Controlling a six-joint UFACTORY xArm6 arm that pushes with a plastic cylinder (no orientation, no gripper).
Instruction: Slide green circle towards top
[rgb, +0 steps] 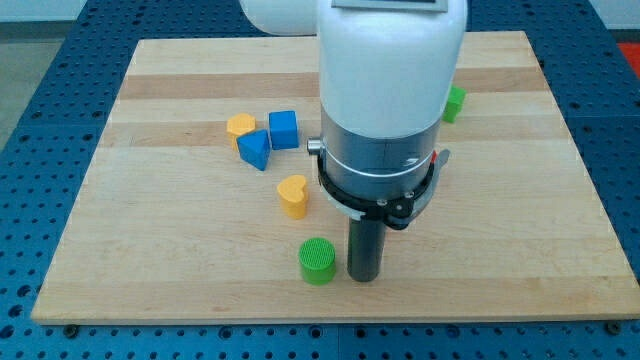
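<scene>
- My tip (363, 277) rests on the board (520, 250) near its bottom edge, just beside the green circle (318, 261), at about 3 o'clock from it. I cannot tell whether the two touch; any gap is very narrow.
- The tool is a plain dark rod with nothing to spread, press together or pinch; it holds nothing.
- The green circle stands low on the board, a little to the view's left of centre, its ribbed top facing up.
- A yellow heart (293, 196) stands at about 11 o'clock from the green circle, near it but apart.
- At about 11 o'clock from the yellow heart sits a cluster of three: a blue block (254, 149) with a slanted, wedge-like look, a blue cube (284, 130) just beside it at its 2 o'clock, and a yellow block (240, 126) at the slanted block's 11 o'clock. The three look to be touching or nearly so.
- A green block (455, 103) shows at the arm's 3 o'clock edge, high on the board; the arm (385, 110) hides its left part, so its shape cannot be made out.
- The arm's white housing with its metal collar covers the board's middle and upper part.
- No brand, label or readable writing shows on the arm, the blocks or the board.
</scene>
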